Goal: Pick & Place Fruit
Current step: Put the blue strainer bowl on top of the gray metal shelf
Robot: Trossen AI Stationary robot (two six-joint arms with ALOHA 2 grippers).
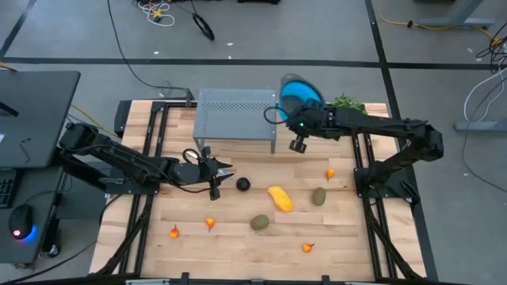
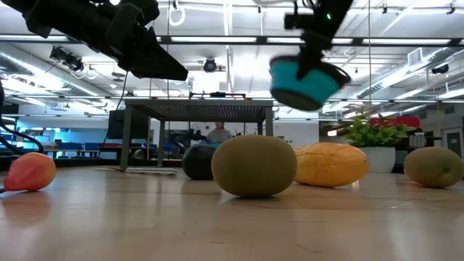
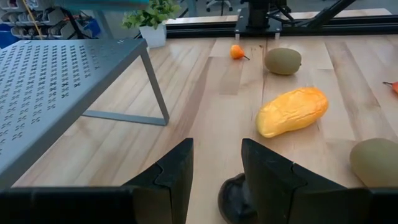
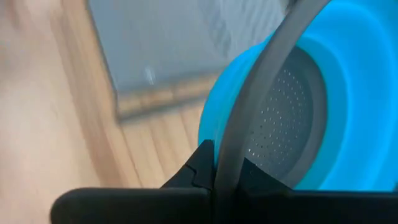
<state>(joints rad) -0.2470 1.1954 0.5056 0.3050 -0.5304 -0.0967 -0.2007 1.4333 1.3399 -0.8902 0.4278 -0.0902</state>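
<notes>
Just ahead of the left gripper (image 1: 225,169), whose fingers stand narrowly parted, the small dark near-black ball fruit (image 1: 243,184) sits on the wooden table (image 1: 238,237), looking light, rigid, prone to rolling, best pinched across its middle, while the right gripper (image 4: 214,171) clamps a blue perforated colander (image 1: 299,93) aloft.
</notes>
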